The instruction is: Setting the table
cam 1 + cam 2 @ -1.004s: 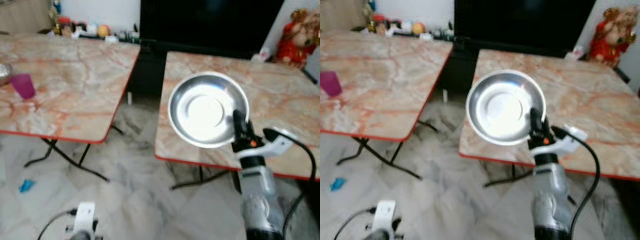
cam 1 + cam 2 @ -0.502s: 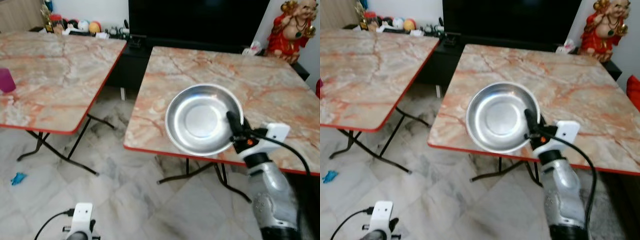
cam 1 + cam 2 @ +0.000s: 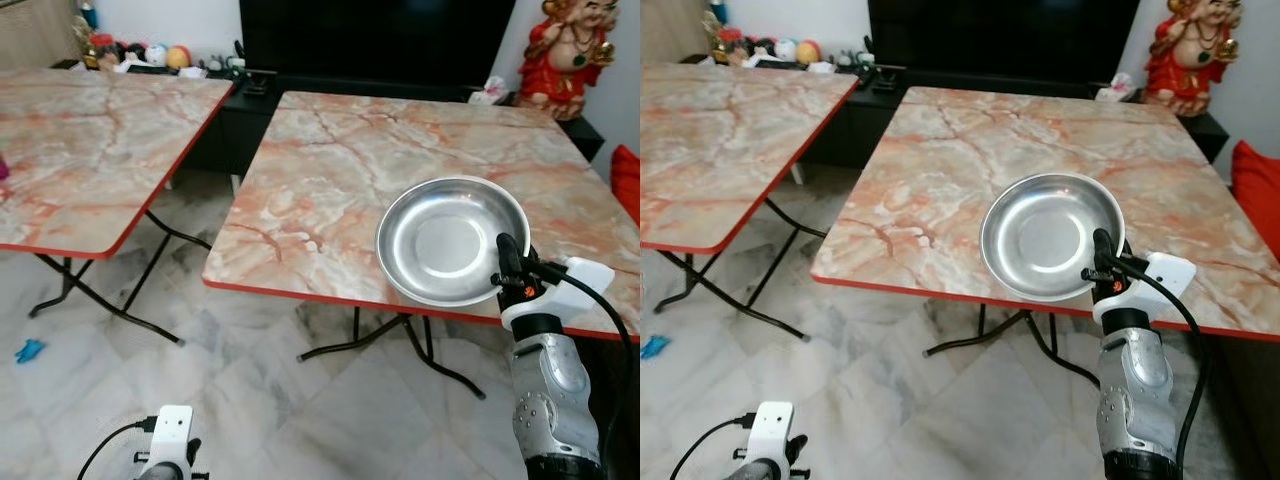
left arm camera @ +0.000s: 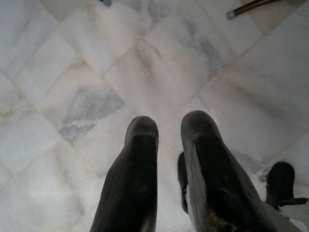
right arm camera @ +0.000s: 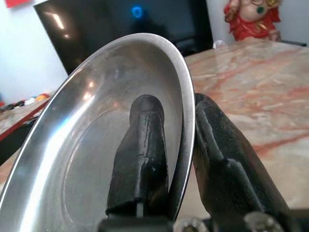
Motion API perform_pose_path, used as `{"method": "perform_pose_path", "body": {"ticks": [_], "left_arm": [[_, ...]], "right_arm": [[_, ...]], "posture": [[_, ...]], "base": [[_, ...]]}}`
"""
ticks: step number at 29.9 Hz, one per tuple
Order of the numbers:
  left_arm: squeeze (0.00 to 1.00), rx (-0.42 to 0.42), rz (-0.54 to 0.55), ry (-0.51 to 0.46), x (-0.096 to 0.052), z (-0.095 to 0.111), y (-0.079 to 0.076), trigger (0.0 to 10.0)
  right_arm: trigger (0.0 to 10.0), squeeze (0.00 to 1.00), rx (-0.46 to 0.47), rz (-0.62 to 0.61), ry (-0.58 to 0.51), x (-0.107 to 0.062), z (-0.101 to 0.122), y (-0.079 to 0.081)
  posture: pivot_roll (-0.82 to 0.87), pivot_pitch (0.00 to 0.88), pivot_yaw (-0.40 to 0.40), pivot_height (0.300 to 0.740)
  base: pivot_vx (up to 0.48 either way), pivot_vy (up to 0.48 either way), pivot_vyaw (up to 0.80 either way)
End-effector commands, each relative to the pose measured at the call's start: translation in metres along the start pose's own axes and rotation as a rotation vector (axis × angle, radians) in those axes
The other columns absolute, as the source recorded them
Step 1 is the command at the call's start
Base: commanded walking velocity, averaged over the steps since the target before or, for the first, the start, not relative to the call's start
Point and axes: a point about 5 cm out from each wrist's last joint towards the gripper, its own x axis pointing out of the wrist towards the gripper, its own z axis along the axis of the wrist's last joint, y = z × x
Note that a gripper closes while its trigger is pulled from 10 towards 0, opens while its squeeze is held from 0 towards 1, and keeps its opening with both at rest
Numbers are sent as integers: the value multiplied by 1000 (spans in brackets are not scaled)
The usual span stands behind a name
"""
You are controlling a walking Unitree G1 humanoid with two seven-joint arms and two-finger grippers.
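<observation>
The right arm is a silver, rounded metal shell with small dark screw holes, topped by a black collar with an orange mark and a white block-shaped wrist housing. A black cable loops from that housing down the arm's side. Its fingers are long, matt black and rounded at the tips. The left arm's white housing carries a thin black cable; its fingers are black and finely ribbed
</observation>
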Motion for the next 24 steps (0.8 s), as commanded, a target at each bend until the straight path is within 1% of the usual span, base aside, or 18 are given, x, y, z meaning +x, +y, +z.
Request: {"method": "perform_pose_path", "body": {"ticks": [1,4,6,18,24], "left_arm": [[0,-16,-1,14,0,-2,2,10000],[0,-15,-1,14,0,-2,2,10000],[0,-15,-1,15,0,-1,2,10000],[0,-18,3,20,0,-3,2,10000],[0,-19,0,17,0,-2,1,10000]], "right_arm": [[10000,0,6,-22,-44,4,8,-2],[10000,0,8,-30,-50,4,8,-2],[10000,0,8,-28,-51,5,8,-1],[10000,0,24,-13,-50,8,5,8],[10000,0,22,-11,-48,8,4,9]], "posture": [[93,0,-30,740],[93,0,-30,740],[94,0,-31,740],[98,0,-34,740],[99,0,-35,740]], "base": [[0,0,0],[0,0,0],[249,0,0],[302,0,0],[317,0,0]]}}
